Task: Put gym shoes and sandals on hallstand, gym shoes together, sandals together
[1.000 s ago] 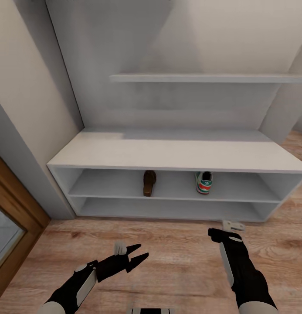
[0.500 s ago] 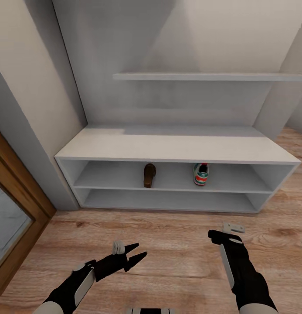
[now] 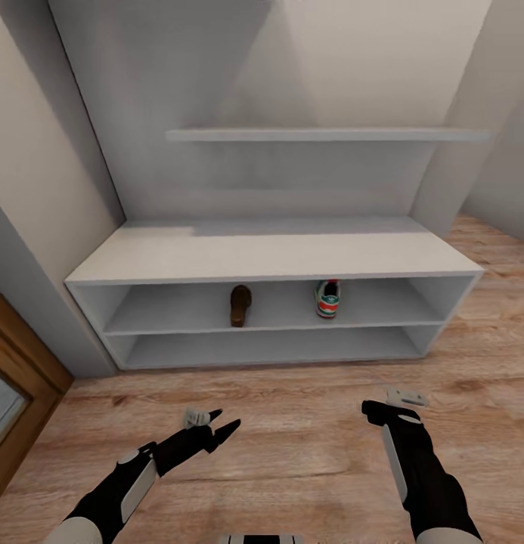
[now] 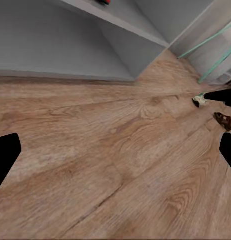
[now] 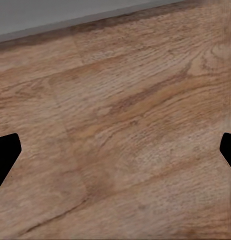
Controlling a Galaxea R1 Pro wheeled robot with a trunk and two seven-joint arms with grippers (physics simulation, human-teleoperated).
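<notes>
The white hallstand (image 3: 269,257) stands against the wall ahead. On its upper open tier lie one brown sandal (image 3: 240,304) and one gym shoe (image 3: 328,298), well apart. Past the rack's corner in the left wrist view, another gym shoe (image 4: 199,100) and another sandal (image 4: 224,120) lie far off on the corridor floor (image 3: 307,453). My left gripper (image 3: 216,425) hangs open over the floor in front of the rack, its dark fingers (image 4: 5,157) wide apart. My right gripper (image 3: 404,395) is open and empty above bare planks (image 5: 120,130).
A wood-framed door (image 3: 12,378) stands at the left, beside the grey wall corner (image 3: 35,302). A thin upper shelf (image 3: 322,134) crosses the rack's back panel. Teal bars (image 4: 215,50) rise beyond the rack's far end. Wood floor stretches to the right of the rack (image 3: 496,302).
The whole picture has shifted left and the rack looks slightly farther: the camera moved. My left arm sits a little further left in the view. Both grippers stay open and empty.
</notes>
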